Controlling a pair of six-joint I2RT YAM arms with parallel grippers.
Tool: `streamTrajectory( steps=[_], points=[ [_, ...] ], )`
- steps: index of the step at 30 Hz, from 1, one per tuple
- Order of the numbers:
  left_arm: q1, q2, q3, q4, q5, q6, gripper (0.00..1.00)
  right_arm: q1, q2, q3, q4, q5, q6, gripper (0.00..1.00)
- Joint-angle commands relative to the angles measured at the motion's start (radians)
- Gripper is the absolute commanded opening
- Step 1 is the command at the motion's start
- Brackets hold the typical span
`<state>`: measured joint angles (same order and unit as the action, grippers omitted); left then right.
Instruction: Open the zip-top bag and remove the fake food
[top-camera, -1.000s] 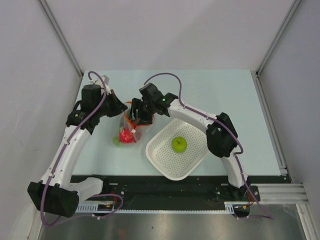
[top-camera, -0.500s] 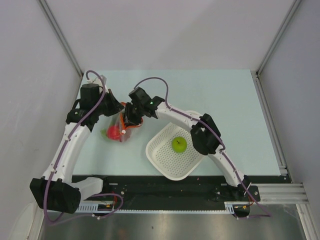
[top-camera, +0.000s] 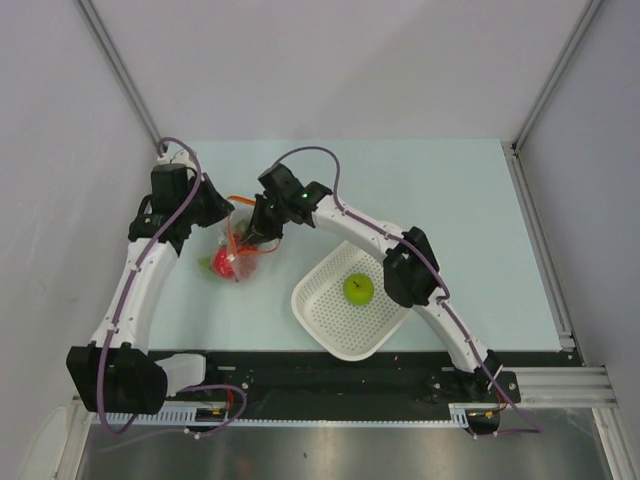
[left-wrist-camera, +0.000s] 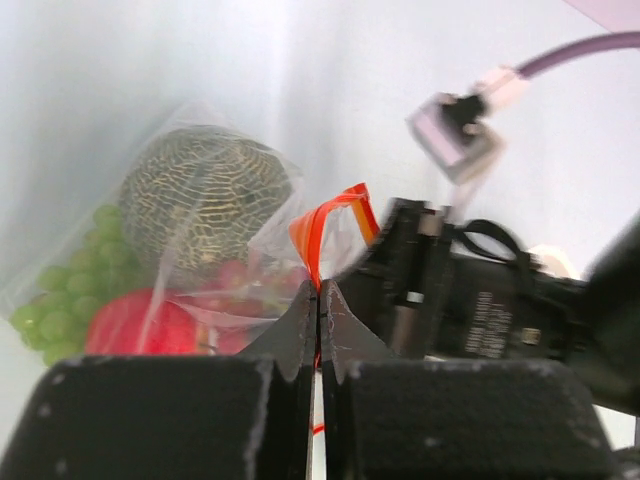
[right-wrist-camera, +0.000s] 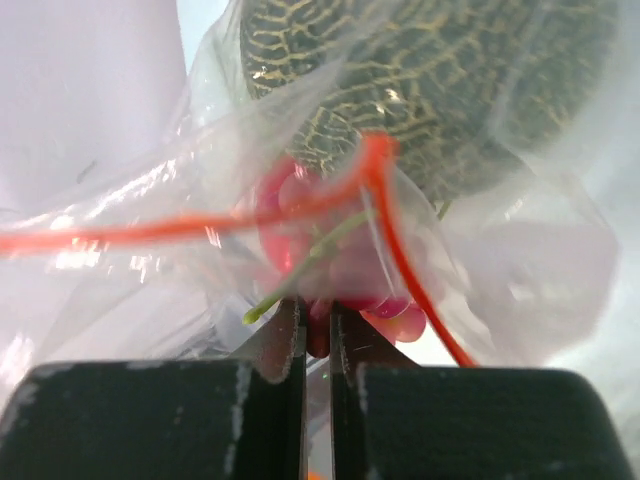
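The bag (top-camera: 237, 256) is held up between the two arms, over the left of the table (top-camera: 470, 200) and beside the basket (top-camera: 318, 330). The left gripper (left-wrist-camera: 318, 300) is clamped tight on the bag's orange strip (left-wrist-camera: 322, 215); the right gripper (right-wrist-camera: 316, 318) is closed on the red grapes inside the bag's mouth. The strip shows as two separate lines, so the mouth appears partly parted. One apple (top-camera: 359, 289) lies in the basket. A netted melon (left-wrist-camera: 205, 190), red fruit (left-wrist-camera: 135, 325) and grapes (left-wrist-camera: 50, 310) are inside the bag, so most of the removal is left to do.

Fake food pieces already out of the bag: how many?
1: the green apple in the white basket, right of the zip-top bag. Others may be hidden.
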<state>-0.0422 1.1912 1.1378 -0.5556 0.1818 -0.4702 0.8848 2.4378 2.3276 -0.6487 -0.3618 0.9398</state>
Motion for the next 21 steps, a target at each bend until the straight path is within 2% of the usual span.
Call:
streamTrajectory(
  steps=[1,14,19,21],
  points=[
    [0.039,0.013,-0.010,0.057,-0.008,0.012,0.00,-0.056,-0.144,0.026,-0.043,-0.003,0.069,0.00],
    [0.085,0.051,-0.033,0.105,0.019,0.010,0.00,-0.119,-0.197,0.127,0.011,-0.046,0.186,0.00],
    [0.113,0.057,-0.047,0.117,0.044,0.011,0.00,-0.155,-0.282,0.115,0.046,-0.088,0.244,0.00],
    [0.122,0.067,-0.036,0.121,0.053,0.013,0.00,-0.171,-0.321,0.086,0.005,-0.106,0.220,0.00]
  ],
)
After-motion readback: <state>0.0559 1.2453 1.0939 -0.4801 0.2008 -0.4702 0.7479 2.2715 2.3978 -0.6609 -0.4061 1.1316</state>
